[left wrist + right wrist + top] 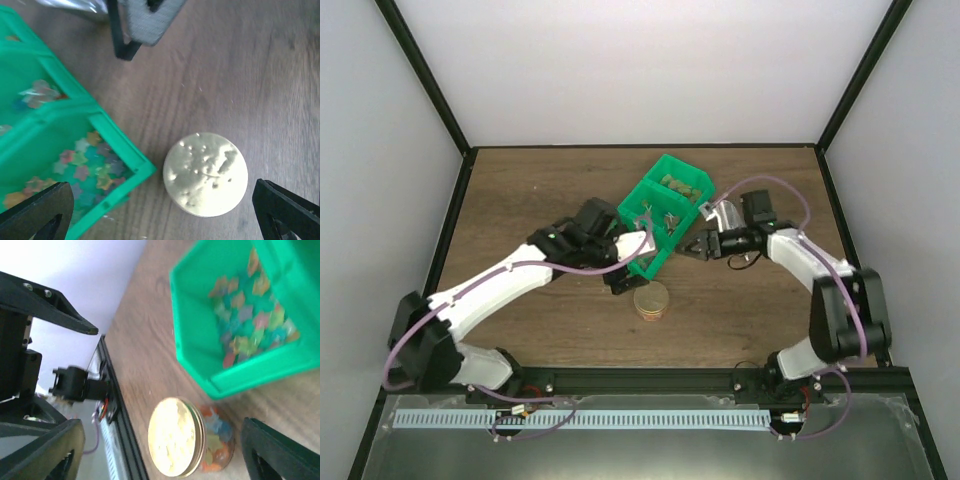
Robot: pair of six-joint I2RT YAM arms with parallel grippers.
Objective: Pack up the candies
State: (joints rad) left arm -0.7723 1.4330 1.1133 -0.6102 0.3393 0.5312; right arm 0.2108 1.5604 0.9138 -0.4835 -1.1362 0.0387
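Our candies (95,165), small flat flower-shaped pieces in mixed colours, lie jumbled every way in the green plastic bin (125,145), sharing no long axis. More show inside the clear jar (217,437) under its dimpled gold lid (205,174). We see the left claw (162,200) and right claw (164,432) both spread wide, empty.

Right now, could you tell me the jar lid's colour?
The lid is pale gold; left wrist view.
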